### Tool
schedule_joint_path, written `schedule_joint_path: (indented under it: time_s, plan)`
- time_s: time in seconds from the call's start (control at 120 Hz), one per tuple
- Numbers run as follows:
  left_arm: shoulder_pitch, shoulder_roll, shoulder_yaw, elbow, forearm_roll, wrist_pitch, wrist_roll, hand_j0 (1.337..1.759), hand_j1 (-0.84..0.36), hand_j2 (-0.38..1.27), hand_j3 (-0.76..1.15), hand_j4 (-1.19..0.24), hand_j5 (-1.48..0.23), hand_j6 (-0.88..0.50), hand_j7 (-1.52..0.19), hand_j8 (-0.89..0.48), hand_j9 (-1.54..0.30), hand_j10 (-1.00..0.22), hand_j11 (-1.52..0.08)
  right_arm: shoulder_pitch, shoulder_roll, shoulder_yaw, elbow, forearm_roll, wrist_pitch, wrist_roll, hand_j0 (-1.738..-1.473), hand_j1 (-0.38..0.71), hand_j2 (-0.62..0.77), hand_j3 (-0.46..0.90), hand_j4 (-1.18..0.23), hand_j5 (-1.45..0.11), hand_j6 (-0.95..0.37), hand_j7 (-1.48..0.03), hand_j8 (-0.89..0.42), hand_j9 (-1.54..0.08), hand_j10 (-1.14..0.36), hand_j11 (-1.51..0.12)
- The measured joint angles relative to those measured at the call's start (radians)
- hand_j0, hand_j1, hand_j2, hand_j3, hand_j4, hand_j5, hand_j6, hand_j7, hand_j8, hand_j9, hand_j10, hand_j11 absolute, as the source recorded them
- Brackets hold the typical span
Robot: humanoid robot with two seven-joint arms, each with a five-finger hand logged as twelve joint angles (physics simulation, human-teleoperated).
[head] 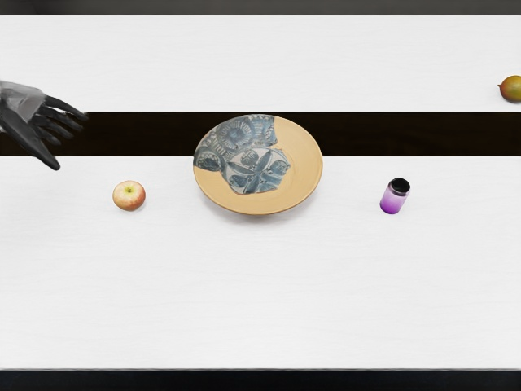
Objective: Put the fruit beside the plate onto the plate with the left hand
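A small red-and-yellow apple (129,195) lies on the white table, left of the plate and apart from it. The plate (303,175) is round and tan, with a blue-grey pattern over its left half, and nothing lies on it. My left hand (50,130) comes in from the left edge, up and to the left of the apple, hovering with its dark fingers spread and holding nothing. The right hand is out of view.
A purple jar (395,196) with a black lid stands to the right of the plate. Another fruit (510,88), orange-green, sits at the far right edge on the back surface. A dark gap (407,134) runs between the two white surfaces behind the plate.
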Motion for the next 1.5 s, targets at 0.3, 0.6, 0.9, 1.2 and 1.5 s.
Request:
schedule_joint_path:
  time_s: [0.3,0.6,0.9,1.2,1.5]
  plan:
    - [0.061,0.047,0.007,-0.137,0.082,0.065,0.007,1.658,0.05,0.05,0.0,-0.25,-0.32,-0.25,-0.32,-0.25,-0.32,-0.25,-0.32,-0.007,0.0,-0.004,-0.021,0.0,-0.001,0.001,-1.658,-0.31,-0.01,0.0,-0.03,-0.04,-0.03,-0.04,-0.03,-0.04,-0.03,-0.04]
    - [0.071,0.09,0.099,-0.388,0.202,0.434,0.002,1.658,0.06,0.05,0.0,-0.25,-0.32,-0.25,-0.32,-0.25,-0.32,-0.25,-0.32,-0.008,0.0,-0.006,-0.026,0.0,-0.002,0.001,-1.658,-0.31,-0.01,0.0,-0.03,-0.04,-0.03,-0.04,-0.03,-0.04,-0.03,-0.04]
    - [0.052,-0.027,0.301,-0.485,0.347,0.877,-0.001,1.658,0.05,0.05,0.0,-0.25,-0.32,-0.25,-0.32,-0.25,-0.32,-0.25,-0.32,-0.008,0.0,-0.006,-0.026,0.0,-0.002,0.001,-1.658,-0.31,-0.01,0.0,-0.03,-0.04,-0.03,-0.04,-0.03,-0.04,-0.03,-0.04]
    - [-0.051,-0.187,0.44,-0.457,0.361,0.924,0.002,1.658,0.05,0.05,0.0,-0.25,-0.33,-0.26,-0.33,-0.26,-0.33,-0.25,-0.33,-0.008,0.0,-0.006,-0.026,0.0,-0.002,0.001,-1.658,-0.31,-0.01,0.0,-0.03,-0.04,-0.03,-0.04,-0.03,-0.04,-0.03,-0.04]
    - [-0.094,-0.312,0.558,-0.455,0.337,0.929,0.004,1.658,0.03,0.06,0.0,-0.27,-0.35,-0.27,-0.35,-0.27,-0.35,-0.27,-0.35,-0.008,0.0,-0.006,-0.026,0.0,-0.002,0.001,-1.658,-0.31,-0.01,0.0,-0.03,-0.04,-0.03,-0.04,-0.03,-0.04,-0.03,-0.04]
